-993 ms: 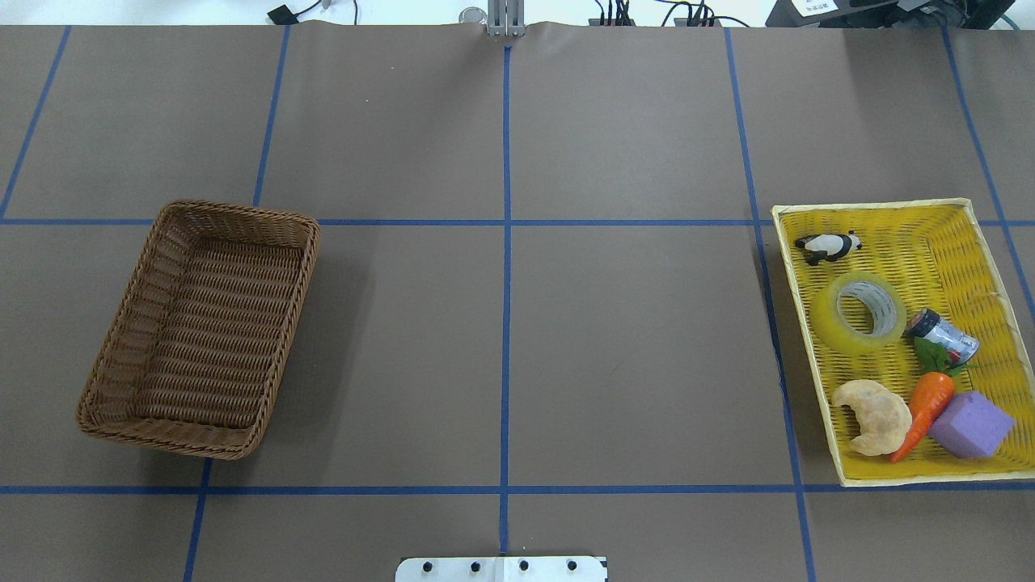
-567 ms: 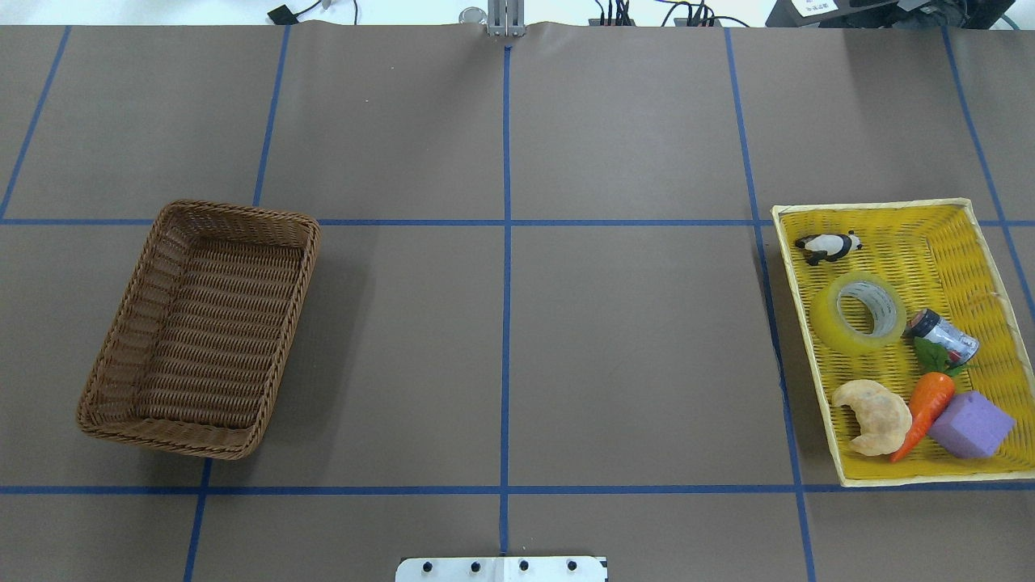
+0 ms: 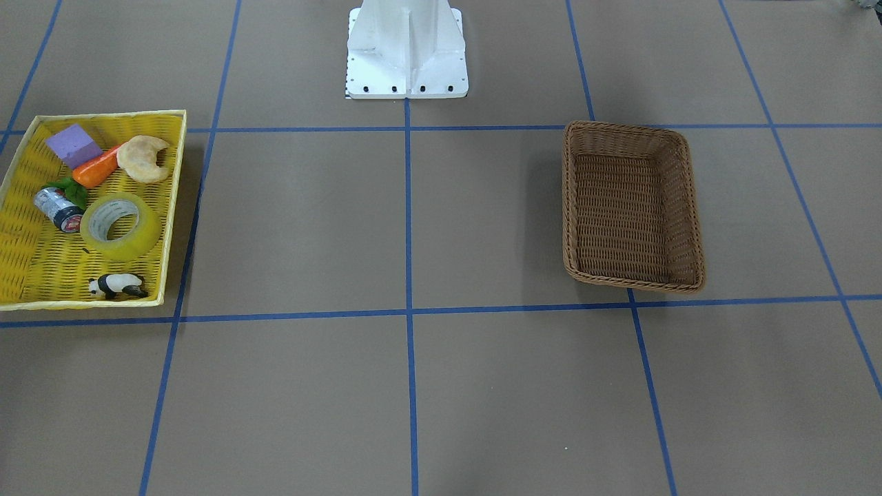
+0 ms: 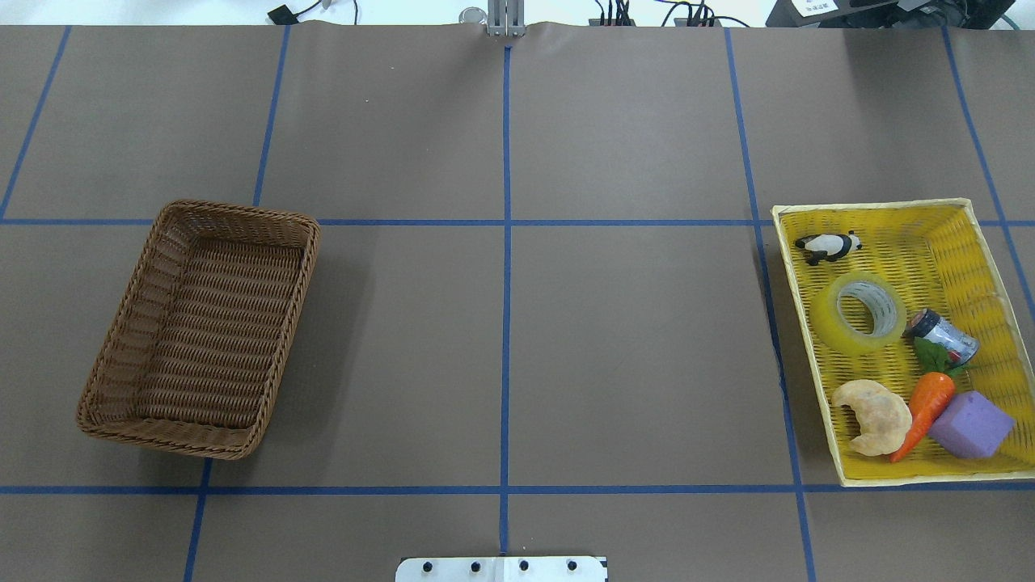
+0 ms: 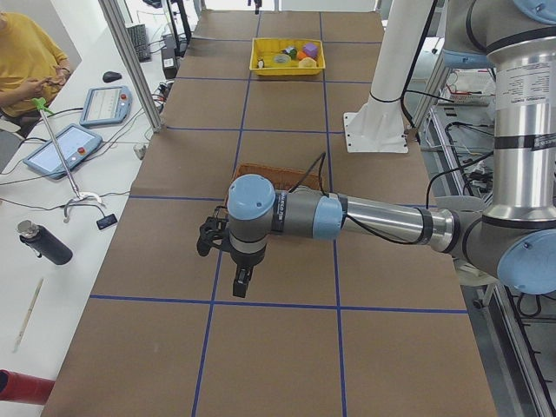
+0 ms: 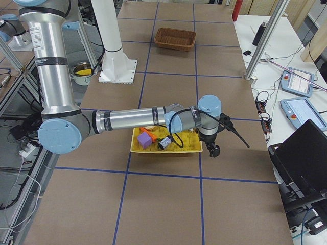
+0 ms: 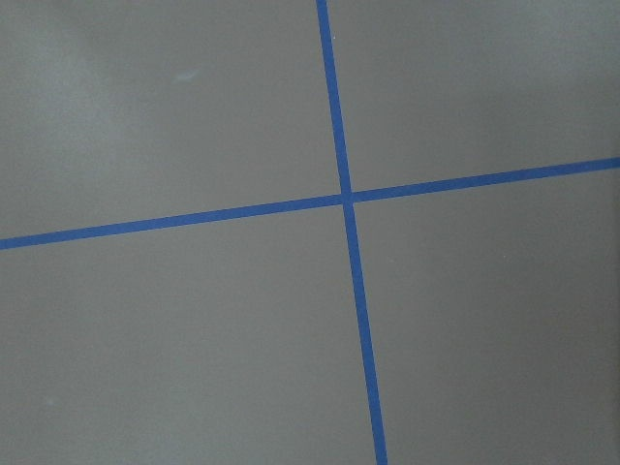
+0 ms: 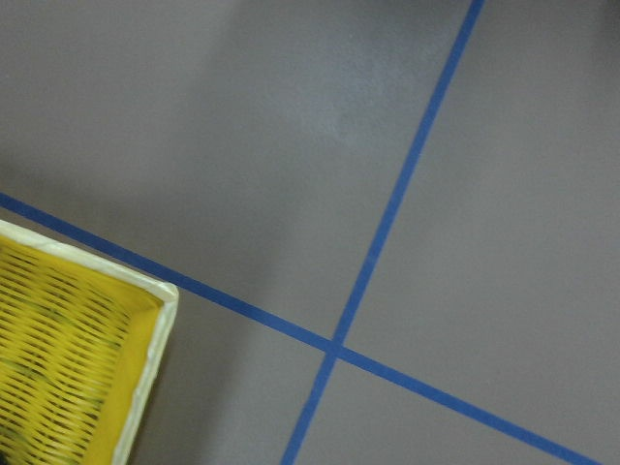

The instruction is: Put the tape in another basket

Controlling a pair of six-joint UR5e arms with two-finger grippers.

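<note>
Opening step, tape not yet grasped: tape (image 4: 860, 312) flat in tray (image 4: 873, 208) at right of overhead frame, between panda (image 4: 826, 246) and can (image 4: 942, 336). Next, likely: right gripper (image 6: 215, 150), beside tray's corner, over rim and down onto tape. Jaw width impossible to tell for it or left gripper (image 5: 242, 280). Open table (image 4: 631, 347) across to basket (image 4: 234, 212) at frame's left.

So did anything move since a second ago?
Nothing visibly changed. The tape lies in the yellow tray next to the can, just as before, and the brown basket sits in the same spot.
</note>
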